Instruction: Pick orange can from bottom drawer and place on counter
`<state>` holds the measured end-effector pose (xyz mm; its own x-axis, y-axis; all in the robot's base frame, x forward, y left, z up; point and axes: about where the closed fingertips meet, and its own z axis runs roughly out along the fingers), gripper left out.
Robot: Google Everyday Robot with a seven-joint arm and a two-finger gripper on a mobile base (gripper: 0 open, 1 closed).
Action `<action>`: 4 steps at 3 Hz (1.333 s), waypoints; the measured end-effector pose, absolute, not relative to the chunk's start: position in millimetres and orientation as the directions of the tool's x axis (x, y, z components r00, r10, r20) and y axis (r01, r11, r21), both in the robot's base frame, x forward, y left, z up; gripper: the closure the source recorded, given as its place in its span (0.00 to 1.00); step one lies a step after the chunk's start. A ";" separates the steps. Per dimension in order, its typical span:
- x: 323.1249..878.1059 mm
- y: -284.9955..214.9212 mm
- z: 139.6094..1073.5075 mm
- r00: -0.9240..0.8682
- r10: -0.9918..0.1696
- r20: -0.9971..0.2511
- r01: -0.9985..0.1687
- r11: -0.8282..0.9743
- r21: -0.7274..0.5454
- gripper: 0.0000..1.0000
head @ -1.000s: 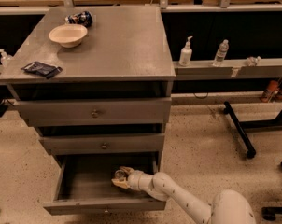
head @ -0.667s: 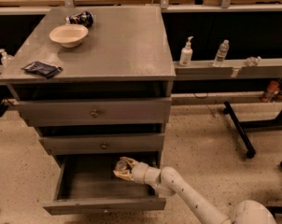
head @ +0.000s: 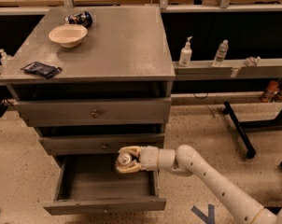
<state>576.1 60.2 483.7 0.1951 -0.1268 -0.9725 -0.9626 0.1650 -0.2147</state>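
My gripper [head: 123, 159] is shut on the orange can [head: 123, 160], whose silver lid faces the camera between the pale fingers. It holds the can above the open bottom drawer [head: 66, 186], at about the height of the middle drawer's front and near the drawer's right side. The white arm [head: 206, 176] reaches in from the lower right. The drawer's floor below looks bare. The counter [head: 122, 41] is the grey top of the cabinet, well above the gripper.
On the counter are a cream bowl [head: 67, 35], a dark blue can [head: 79, 18] lying behind it and a dark packet [head: 41, 69] at the left edge. The two upper drawers [head: 94, 111] are closed. A narrow shelf on the right holds bottles [head: 185, 53].
My gripper has lifted the orange can up out of the bottom drawer, from near its floor to the level of the middle drawer's front.
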 end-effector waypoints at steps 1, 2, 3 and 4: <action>564.5 45.3 536.4 0.215 -0.162 -0.963 -0.971 0.072 -0.229 1.00; 560.3 27.2 591.4 0.244 -0.206 -0.948 -0.967 0.025 -0.255 1.00; 563.1 -13.7 662.6 0.257 -0.266 -0.929 -0.958 0.055 -0.281 1.00; 563.8 -56.4 726.5 0.248 -0.312 -0.917 -0.949 0.115 -0.295 1.00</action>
